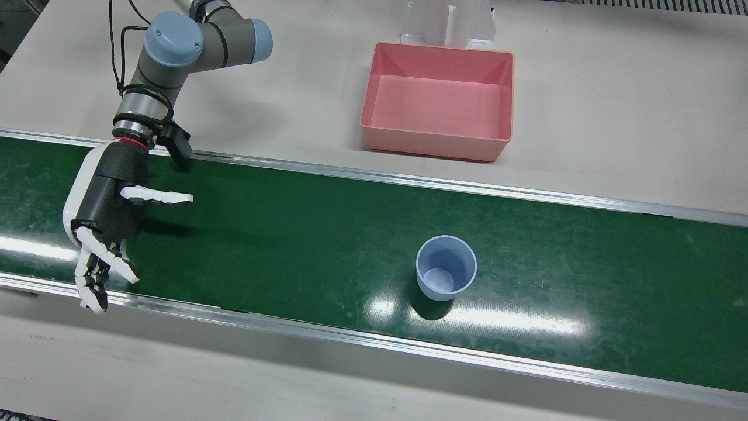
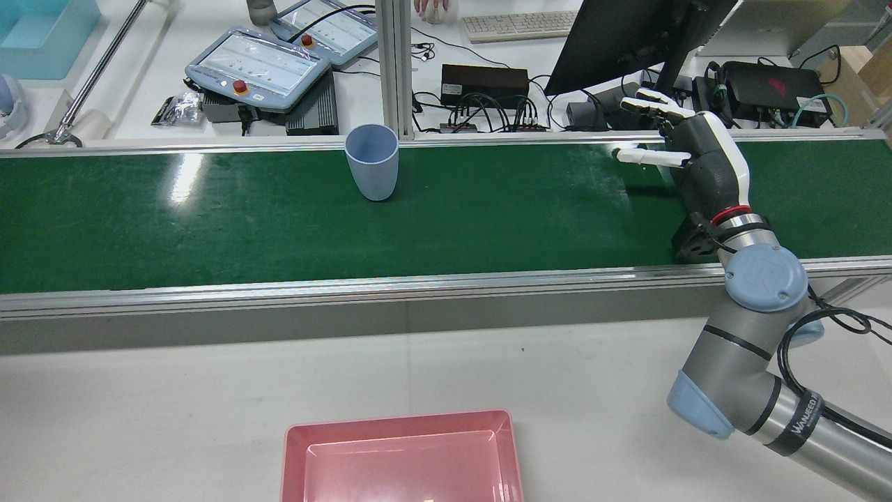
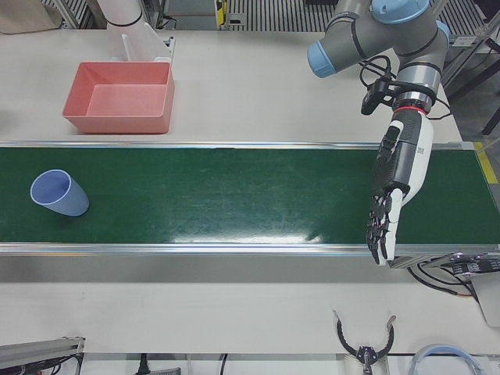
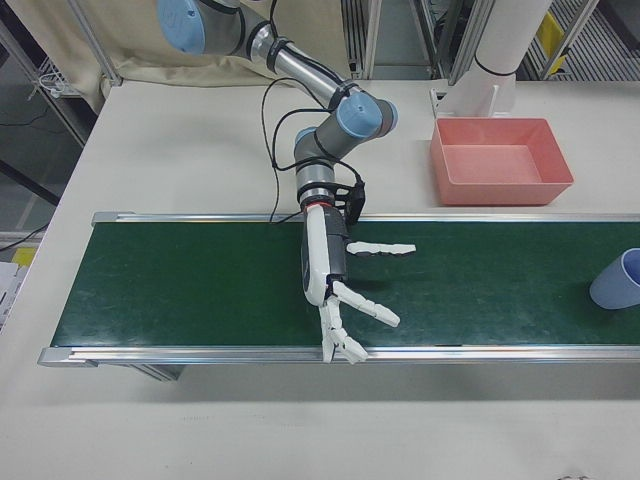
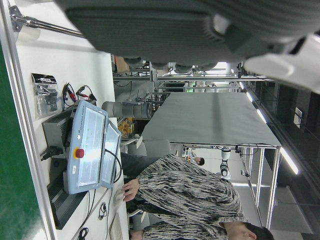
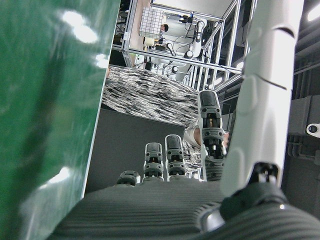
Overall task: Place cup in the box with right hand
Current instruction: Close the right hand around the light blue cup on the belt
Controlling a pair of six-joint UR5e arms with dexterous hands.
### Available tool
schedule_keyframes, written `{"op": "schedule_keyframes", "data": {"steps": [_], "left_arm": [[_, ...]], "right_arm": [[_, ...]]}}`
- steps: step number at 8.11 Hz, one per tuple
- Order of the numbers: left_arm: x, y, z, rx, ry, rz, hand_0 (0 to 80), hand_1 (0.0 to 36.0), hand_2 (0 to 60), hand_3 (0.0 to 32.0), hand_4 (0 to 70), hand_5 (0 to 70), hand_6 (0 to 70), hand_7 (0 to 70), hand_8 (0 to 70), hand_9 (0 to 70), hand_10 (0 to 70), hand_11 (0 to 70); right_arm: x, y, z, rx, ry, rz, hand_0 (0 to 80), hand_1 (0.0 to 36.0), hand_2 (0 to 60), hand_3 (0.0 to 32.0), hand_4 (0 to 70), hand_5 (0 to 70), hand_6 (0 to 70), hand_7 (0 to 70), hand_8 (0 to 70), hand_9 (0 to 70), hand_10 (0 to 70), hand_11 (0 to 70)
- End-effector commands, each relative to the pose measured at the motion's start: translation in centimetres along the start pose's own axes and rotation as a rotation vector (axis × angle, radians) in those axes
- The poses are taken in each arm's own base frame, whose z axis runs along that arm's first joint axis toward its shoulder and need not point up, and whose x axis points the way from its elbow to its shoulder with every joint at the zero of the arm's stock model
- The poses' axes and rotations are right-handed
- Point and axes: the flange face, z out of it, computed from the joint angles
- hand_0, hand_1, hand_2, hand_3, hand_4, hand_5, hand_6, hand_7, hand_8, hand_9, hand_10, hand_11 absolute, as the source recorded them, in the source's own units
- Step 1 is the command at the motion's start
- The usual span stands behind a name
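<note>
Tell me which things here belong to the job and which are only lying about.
For the job: cup, upright on the green belt; pink box, empty; right hand, fingers apart, holding nothing.

Lying about: two pendants, keyboard, monitor, cable box.

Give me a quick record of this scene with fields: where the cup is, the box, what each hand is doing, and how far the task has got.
cup: light blue, upright on the green belt, untouched
box: pink, empty, on the table beyond the belt
right hand: open over the belt, well apart from the cup
left hand: open off to the side of the belt, holding nothing
task: cup not yet grasped
</note>
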Motion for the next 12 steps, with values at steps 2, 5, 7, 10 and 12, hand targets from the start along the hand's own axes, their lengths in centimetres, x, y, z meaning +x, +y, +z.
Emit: {"op": "schedule_keyframes", "data": {"steps": [2, 5, 7, 10, 12], "left_arm": [[0.0, 0.0, 0.0, 0.000, 0.000, 0.000, 0.0, 0.0, 0.0, 0.0, 0.0, 0.0, 0.0, 0.0, 0.0, 0.0, 0.0, 0.0], [0.0, 0.0, 0.0, 0.000, 0.000, 0.000, 0.0, 0.0, 0.0, 0.0, 0.0, 0.0, 0.0, 0.0, 0.0, 0.0, 0.0, 0.0], [0.0, 0.0, 0.0, 0.000, 0.000, 0.000, 0.0, 0.0, 0.0, 0.0, 0.0, 0.0, 0.0, 0.0, 0.0, 0.0, 0.0, 0.0], [0.0, 0.0, 0.0, 0.000, 0.000, 0.000, 0.0, 0.0, 0.0, 0.0, 0.0, 0.0, 0.0, 0.0, 0.0, 0.0, 0.0, 0.0], [0.0, 0.0, 0.0, 0.000, 0.000, 0.000, 0.0, 0.0, 0.0, 0.0, 0.0, 0.0, 0.0, 0.0, 0.0, 0.0, 0.0, 0.0]], "right_arm": [[0.2, 0.6, -0.2, -0.010, 0.003, 0.010, 57.0, 16.5, 4.4, 0.0, 24.3, 6.2, 6.7, 26.0, 8.7, 17.4, 0.7, 2.9], [1.5, 1.2, -0.8, -0.019, 0.029, 0.018, 56.4, 16.1, 4.8, 0.0, 27.5, 5.8, 6.5, 25.3, 8.5, 17.1, 0.4, 2.3], [2.1, 0.8, -1.2, -0.013, 0.041, 0.011, 56.7, 15.3, 2.4, 0.0, 28.3, 5.8, 6.4, 24.9, 8.5, 17.0, 0.1, 1.8], [2.4, 0.8, -1.3, -0.012, 0.048, 0.010, 54.6, 17.8, 10.1, 0.0, 24.5, 5.7, 6.4, 24.8, 8.4, 17.0, 0.0, 1.6], [2.5, 0.8, -1.3, -0.014, 0.055, 0.010, 55.2, 16.9, 7.6, 0.0, 25.7, 5.7, 6.4, 24.9, 8.4, 17.0, 0.0, 1.4]]}}
